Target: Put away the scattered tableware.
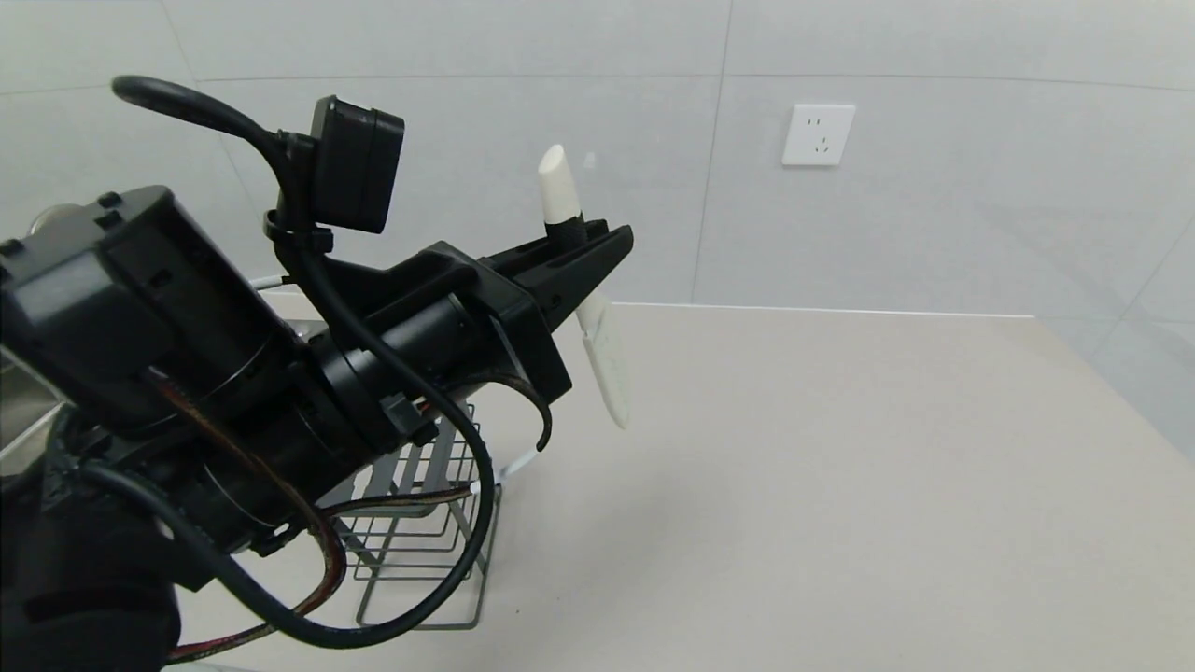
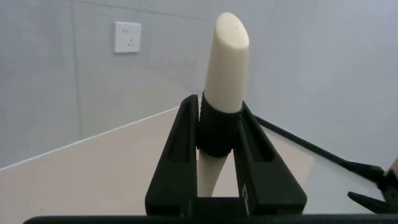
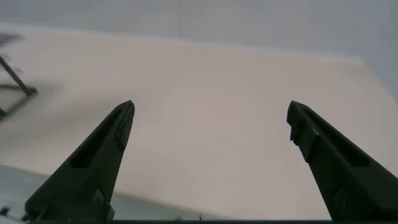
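Observation:
My left gripper [image 1: 583, 247] is raised above the beige countertop [image 1: 840, 467] and is shut on a white utensil. The utensil's rounded white handle [image 1: 557, 182] sticks up above the fingers, and its flat white blade [image 1: 607, 369] hangs below them. In the left wrist view the handle [image 2: 225, 56] stands upright, clamped at a black band between the two black fingers [image 2: 180, 155] of the left gripper [image 2: 219, 134]. My right gripper [image 3: 211, 155] hangs open over bare countertop, with nothing between its fingers [image 3: 93, 168].
A grey wire rack [image 1: 420, 551] stands on the countertop below my left arm; one corner of the rack [image 3: 12, 81] appears in the right wrist view. A white wall socket [image 1: 818, 134] sits on the tiled wall behind. The countertop extends to the right.

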Robot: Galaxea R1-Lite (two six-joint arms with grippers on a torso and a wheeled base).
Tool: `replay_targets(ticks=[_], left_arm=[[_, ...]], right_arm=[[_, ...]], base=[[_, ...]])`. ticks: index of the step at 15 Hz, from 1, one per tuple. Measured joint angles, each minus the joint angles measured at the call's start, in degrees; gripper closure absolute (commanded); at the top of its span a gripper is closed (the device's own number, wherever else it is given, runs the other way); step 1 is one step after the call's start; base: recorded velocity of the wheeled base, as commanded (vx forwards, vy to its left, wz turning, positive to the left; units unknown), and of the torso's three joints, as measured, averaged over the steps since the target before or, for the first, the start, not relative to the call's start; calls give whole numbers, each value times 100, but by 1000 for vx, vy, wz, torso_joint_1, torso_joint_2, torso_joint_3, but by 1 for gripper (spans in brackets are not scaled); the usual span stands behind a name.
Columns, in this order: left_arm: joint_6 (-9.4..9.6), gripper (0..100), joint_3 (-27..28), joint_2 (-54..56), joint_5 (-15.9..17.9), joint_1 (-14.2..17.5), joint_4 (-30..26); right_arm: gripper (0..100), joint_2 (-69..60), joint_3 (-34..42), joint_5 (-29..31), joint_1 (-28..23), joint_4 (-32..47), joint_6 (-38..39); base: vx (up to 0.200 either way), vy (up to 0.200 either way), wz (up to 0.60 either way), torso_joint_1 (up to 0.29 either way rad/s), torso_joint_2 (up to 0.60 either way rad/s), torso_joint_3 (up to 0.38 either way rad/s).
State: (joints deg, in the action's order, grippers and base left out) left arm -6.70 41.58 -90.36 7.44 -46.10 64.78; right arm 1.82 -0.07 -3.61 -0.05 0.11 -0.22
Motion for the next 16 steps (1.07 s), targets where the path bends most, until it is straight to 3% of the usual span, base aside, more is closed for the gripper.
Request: replay_targets(ticks=[2,8,12,16], left_arm=[[162,100,11,4,-519,-34,-233],[182,100,318,26,-1849,-657,-418],[208,100,251,149,-2133,-745,-416],[768,100,-16,466,-2074,-846,-293]], right_arm=[[0,-94,2,9,-11,-1,0],[0,-155,2,17,-13,-1,0],[0,-155,5,22,-13,-6,1],[0,-155,7,16,-9,-4,4]], base=[[0,0,0,0,0,0],[0,0,0,0,0,0],[0,0,450,2,3,3],[0,0,0,0,0,0]])
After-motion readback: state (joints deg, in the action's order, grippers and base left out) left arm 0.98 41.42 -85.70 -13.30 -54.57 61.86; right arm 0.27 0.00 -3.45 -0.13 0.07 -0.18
